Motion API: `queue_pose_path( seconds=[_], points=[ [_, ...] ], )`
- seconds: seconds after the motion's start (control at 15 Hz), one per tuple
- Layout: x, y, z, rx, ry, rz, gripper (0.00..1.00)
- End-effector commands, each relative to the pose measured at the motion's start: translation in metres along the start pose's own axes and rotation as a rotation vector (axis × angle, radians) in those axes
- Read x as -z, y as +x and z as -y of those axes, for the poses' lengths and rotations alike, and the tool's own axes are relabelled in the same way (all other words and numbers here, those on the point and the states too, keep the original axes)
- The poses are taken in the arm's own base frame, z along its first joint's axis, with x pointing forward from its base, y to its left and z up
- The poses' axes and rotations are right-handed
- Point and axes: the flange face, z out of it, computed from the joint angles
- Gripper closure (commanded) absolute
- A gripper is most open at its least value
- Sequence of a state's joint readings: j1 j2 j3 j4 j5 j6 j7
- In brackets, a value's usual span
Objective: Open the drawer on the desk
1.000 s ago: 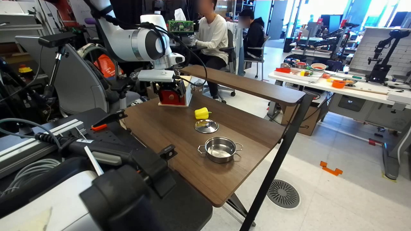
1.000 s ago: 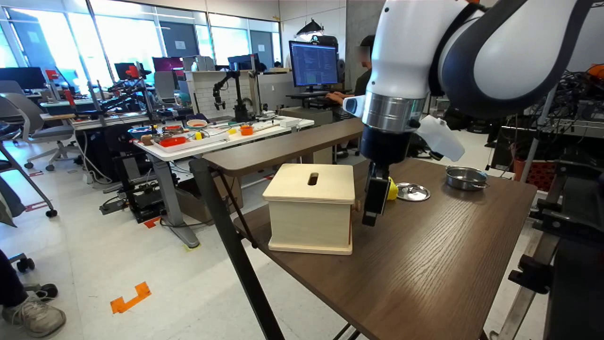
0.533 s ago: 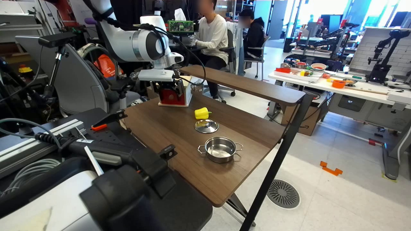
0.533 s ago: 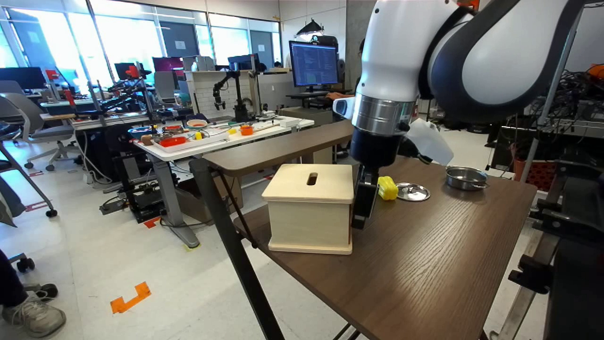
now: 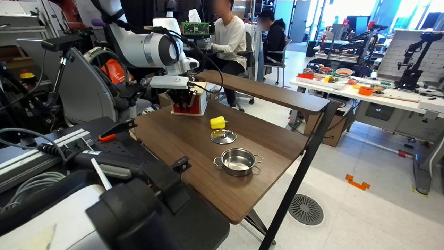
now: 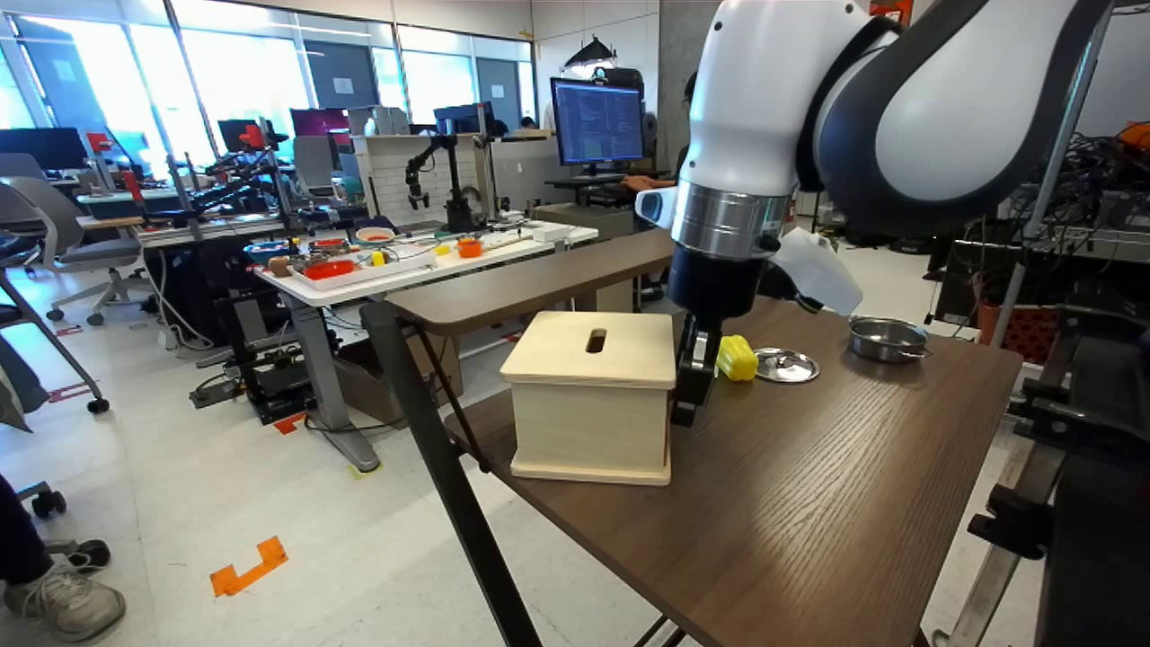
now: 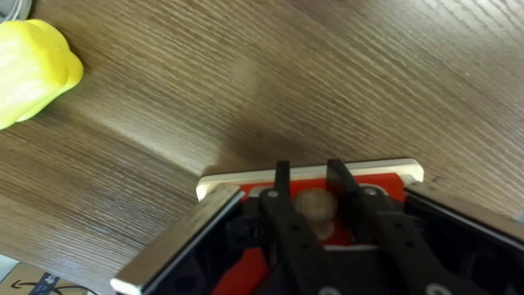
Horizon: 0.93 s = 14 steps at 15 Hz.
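Observation:
The drawer's red front (image 7: pixel 382 183) and its round wooden knob (image 7: pixel 315 203) show in the wrist view, with my gripper (image 7: pixel 308 167) closing on that knob, one finger on either side. The front seems level with the box's edge, as far as the fingers let me see. A pale wooden box (image 6: pixel 588 427) with a slotted lid houses the drawer and stands on the dark brown desk (image 6: pixel 791 503). My gripper (image 6: pixel 687 409) points down along the box's front side, hiding the knob there. From an exterior view, the dark fingers cover much of the red front (image 5: pixel 197 104).
Beside the drawer box lies a yellow pepper (image 5: pixel 218 122). Farther along the desk are a shiny pot lid (image 5: pixel 223 137) and a two-handled metal pot (image 5: pixel 238 165). A raised shelf (image 5: pixel 263 88) runs along one long edge of the desk, close behind the box.
My arm has come in toward the box's front, and the spread fingers have drawn together around the knob. The box, pepper, lid and pot stay where they were.

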<state>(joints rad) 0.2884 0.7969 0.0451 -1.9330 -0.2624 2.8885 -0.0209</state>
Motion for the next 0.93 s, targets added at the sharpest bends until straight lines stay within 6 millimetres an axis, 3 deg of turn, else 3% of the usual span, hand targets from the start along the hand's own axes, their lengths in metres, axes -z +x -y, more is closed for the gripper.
queue_pose_path(
  seconds=[0.0, 0.07, 0.13, 0.87],
  points=[
    [-0.001, 0.002, 0.001, 0.014, 0.014, -0.016, 0.99],
    [0.000, 0.001, 0.001, 0.016, 0.014, -0.013, 0.94],
    [-0.001, -0.002, 0.000, 0.017, 0.016, -0.010, 1.00],
    [-0.007, -0.034, -0.006, 0.011, 0.020, 0.047, 0.98]
  ],
)
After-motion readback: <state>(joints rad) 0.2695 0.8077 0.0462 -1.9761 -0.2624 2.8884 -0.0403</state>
